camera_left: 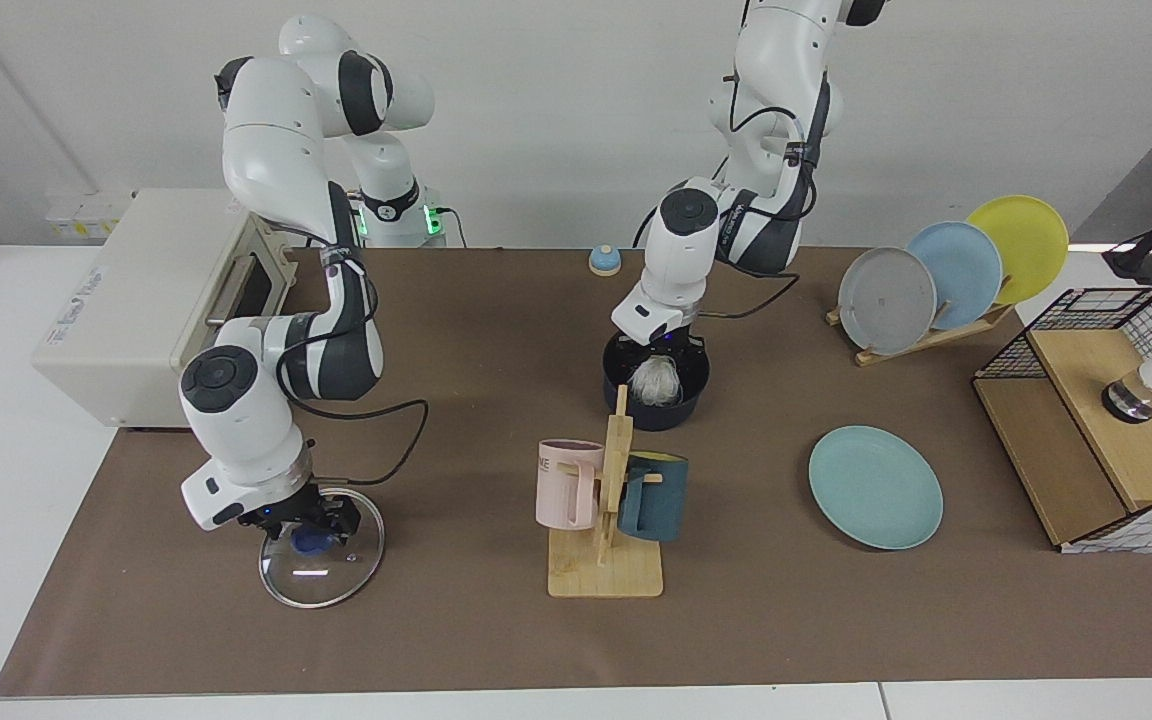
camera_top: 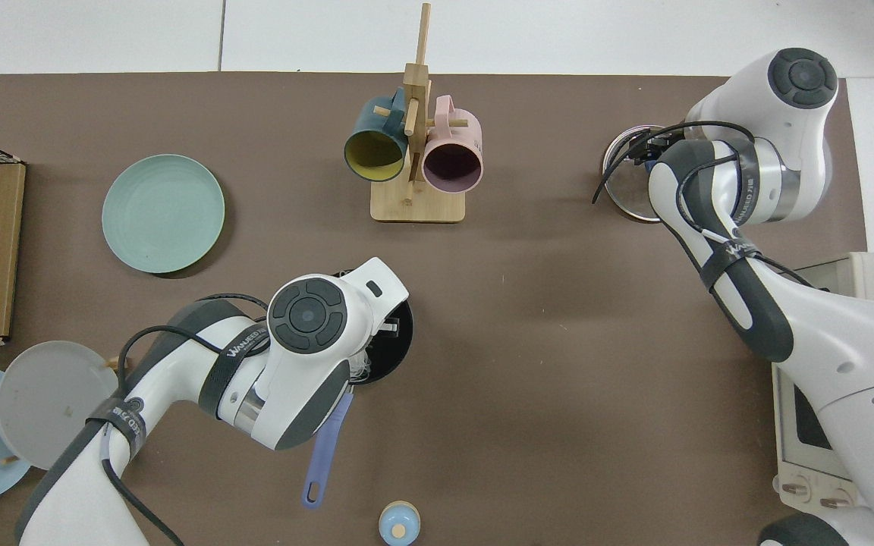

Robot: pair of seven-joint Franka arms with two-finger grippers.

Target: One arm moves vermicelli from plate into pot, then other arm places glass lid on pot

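- The vermicelli (camera_left: 657,379), a small fluffy tangle of thin white-grey threads, is seen inside the pot (camera_left: 678,411), low between its walls.
- The pot, a small dark navy saucepan with a black inside, is set upright on the brown mat; its long blue handle (camera_top: 325,457) is laid straight out from the rim.
- The plate (camera_left: 875,487), round, flat and teal-green, is laid bare on the mat, well apart from the pot.
- The glass lid (camera_left: 321,563), clear with a metal rim and a blue knob (camera_left: 310,541), is laid flat, knob upward, far from the pot.
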